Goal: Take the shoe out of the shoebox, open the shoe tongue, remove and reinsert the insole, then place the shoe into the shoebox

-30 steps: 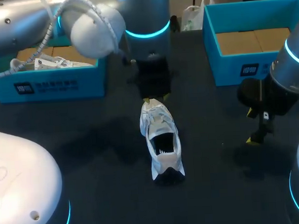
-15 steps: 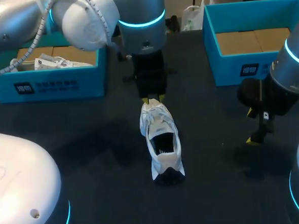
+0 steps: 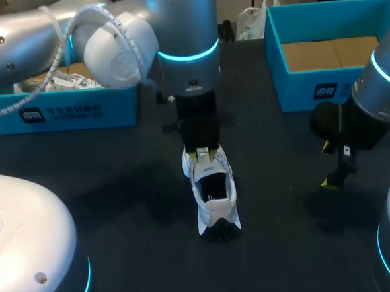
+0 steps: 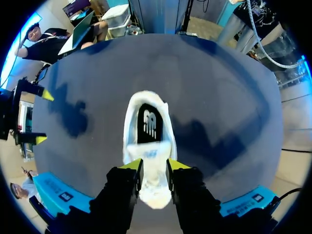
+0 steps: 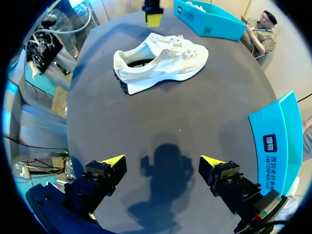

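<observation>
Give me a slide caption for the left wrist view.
Left claw at the laced front of a white shoe on the dark table.

My left arm [image 3: 29, 33] comes in from the far left corner and reaches across to the middle. Its wrist is turned straight down, so the left gripper [image 3: 202, 155] points downward with its yellow tips low. My right arm [image 3: 377, 95] sits at the right side. The right gripper [image 3: 327, 164] hangs there with its fingers [image 5: 113, 161] spread wide apart and nothing between them.
</observation>
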